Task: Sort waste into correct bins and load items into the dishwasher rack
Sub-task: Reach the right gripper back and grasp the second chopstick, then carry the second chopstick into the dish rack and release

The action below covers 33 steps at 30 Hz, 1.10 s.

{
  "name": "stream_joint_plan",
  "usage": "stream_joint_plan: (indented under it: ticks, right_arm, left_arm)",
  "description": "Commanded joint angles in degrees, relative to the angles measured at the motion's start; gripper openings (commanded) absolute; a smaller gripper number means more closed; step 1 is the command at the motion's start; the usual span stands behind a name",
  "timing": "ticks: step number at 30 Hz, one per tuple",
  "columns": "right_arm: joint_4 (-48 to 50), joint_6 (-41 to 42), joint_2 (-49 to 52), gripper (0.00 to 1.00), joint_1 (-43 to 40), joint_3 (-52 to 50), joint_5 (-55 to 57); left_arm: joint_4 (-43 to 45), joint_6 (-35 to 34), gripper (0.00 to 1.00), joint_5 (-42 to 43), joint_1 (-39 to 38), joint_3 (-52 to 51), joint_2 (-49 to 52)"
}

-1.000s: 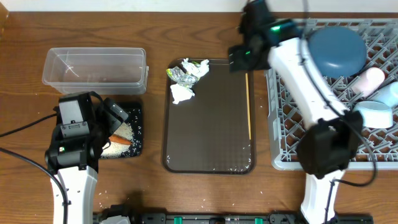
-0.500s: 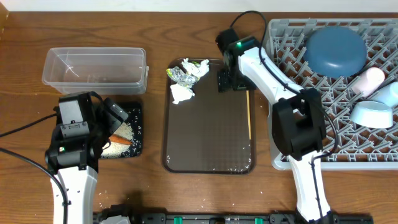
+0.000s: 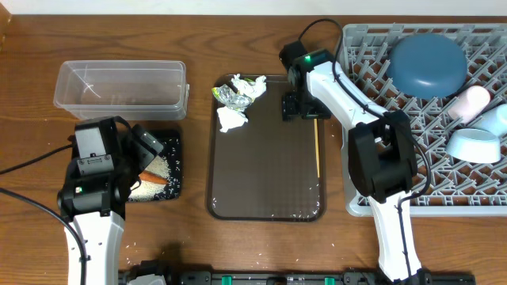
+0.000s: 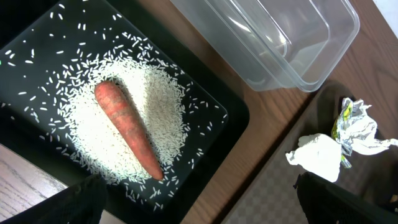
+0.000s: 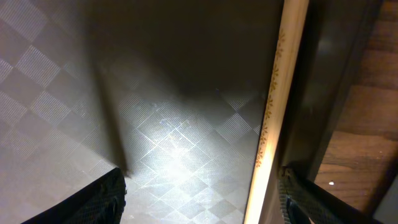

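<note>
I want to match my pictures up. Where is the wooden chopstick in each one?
Overhead: chopstick lies along the brown tray's right edge.
Left wrist: not in it.
Right wrist: chopstick runs top to bottom, right of middle.
Shared landmark: the brown tray, seen in all three.

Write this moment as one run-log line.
left end effector: open over black tray | right end effector: open over chopstick on brown tray | tissue, wrapper: on brown tray | rack: dish, bowl, cups

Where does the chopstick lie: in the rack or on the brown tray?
On the brown tray. The chopstick lies flat along its right rim, outside the grey rack.
</note>
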Motion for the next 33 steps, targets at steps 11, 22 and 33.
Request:
stream_joint_plan:
  ticks: [11, 22, 33]
  right_arm:
    - [7.1, 2.7, 0.2, 0.22, 0.4, -9.6, -2.9]
    - [2.2, 1.0, -4.9, 0.01, -1.7, -1.3, -4.3]
    - [2.1, -7.3, -20.9, 0.01, -11.2, 3.3, 4.5]
  left_arm:
    - [-0.1, 0.3, 1.00, -0.7, 0.4, 1.3, 0.3]
    - [-0.1, 0.3, 1.00, -0.7, 0.4, 1.3, 0.3]
    - [-0.1, 0.3, 1.00, -0.7, 0.4, 1.3, 0.3]
